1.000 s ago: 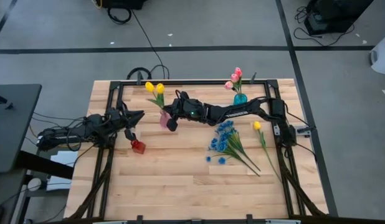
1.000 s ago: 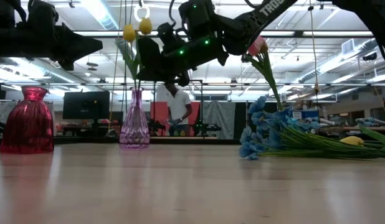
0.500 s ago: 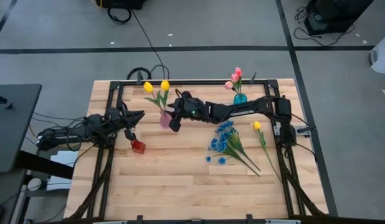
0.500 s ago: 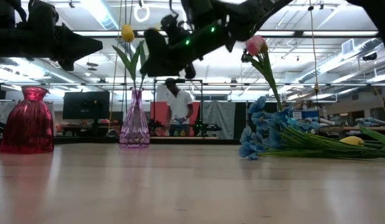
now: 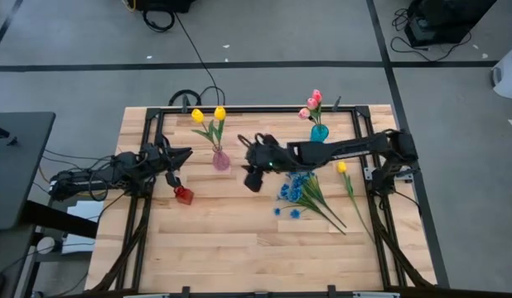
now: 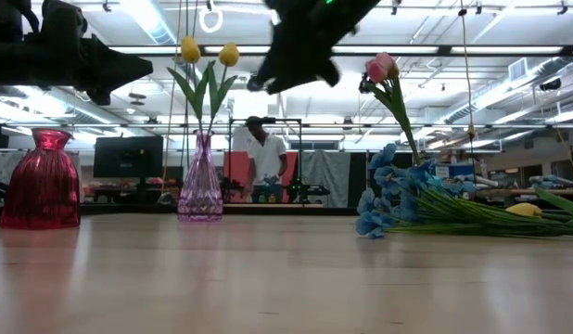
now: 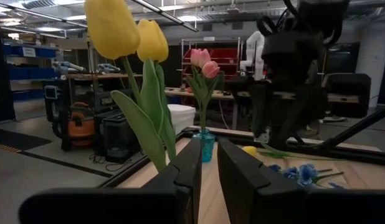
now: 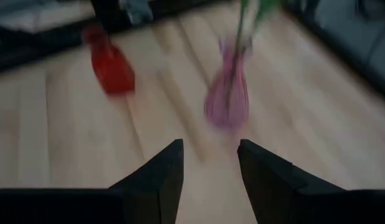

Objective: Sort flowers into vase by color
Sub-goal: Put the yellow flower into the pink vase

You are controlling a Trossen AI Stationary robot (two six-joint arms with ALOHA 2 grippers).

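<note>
Two yellow tulips (image 5: 209,116) stand in the purple vase (image 5: 220,160), their stems down its neck. Pink tulips (image 5: 312,103) stand in the teal vase (image 5: 319,131). Blue flowers (image 5: 296,187) and one yellow tulip (image 5: 342,167) lie flat on the table to the right. The red vase (image 5: 184,194) holds nothing. My right gripper (image 5: 252,182) hovers open and empty above the table, between the purple vase and the blue flowers. My left gripper (image 5: 188,153) is slightly open and empty, held level left of the purple vase and above the red vase.
Black rails (image 5: 156,124) frame the table's left, far and right sides. Bare wood (image 5: 239,240) fills the near half of the table. In the low view a person (image 6: 264,162) stands in the room far behind the table.
My right gripper has let go of the second yellow tulip at the purple vase. It has risen and drawn away toward the table's right and near edges. The tulip now stands in the vase, its head spread apart from the first one.
</note>
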